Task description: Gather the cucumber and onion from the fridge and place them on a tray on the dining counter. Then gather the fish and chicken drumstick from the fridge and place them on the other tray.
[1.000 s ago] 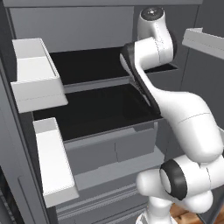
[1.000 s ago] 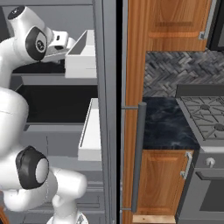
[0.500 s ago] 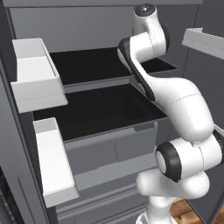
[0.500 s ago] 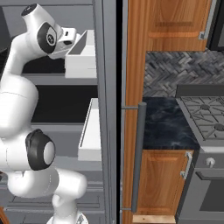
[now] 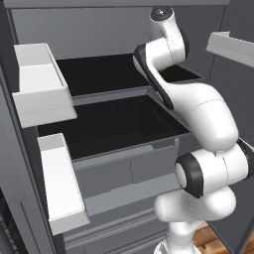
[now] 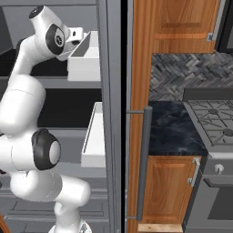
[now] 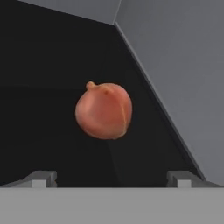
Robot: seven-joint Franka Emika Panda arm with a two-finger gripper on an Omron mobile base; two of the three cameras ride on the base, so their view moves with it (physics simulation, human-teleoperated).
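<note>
**Inspector:** Standing before the open fridge [image 5: 124,149], I note the white arm raised high, its upper joints level with the top black shelf [image 5: 99,74]. White door bins [image 5: 42,87] hang on the left door, one above another, and further bins [image 6: 93,136] sit on the right door.

**Clerk:** And the hand?

**Inspector:** The hand [image 7: 111,177] is spread wide. Both light grey fingertips [image 7: 41,177] stand far apart at the bottom of the hand view, with nothing between them.

**Clerk:** Location of the onion?

**Inspector:** The onion [image 7: 104,111] lies ahead of the hand on a black shelf, near the corner where the shelf meets the grey side wall [image 7: 175,65]. It is reddish-orange and rounded, with a small stub at one end. It sits between the lines of the two fingertips but apart from them; no contact.

**Clerk:** Surroundings?

**Inspector:** Right of the fridge stand wooden cupboard doors [image 6: 170,195], a dark marbled bench [image 6: 170,132] and a stove [image 6: 211,120]. A long grey bar handle [image 6: 143,159] runs vertically down the door edge.
</note>
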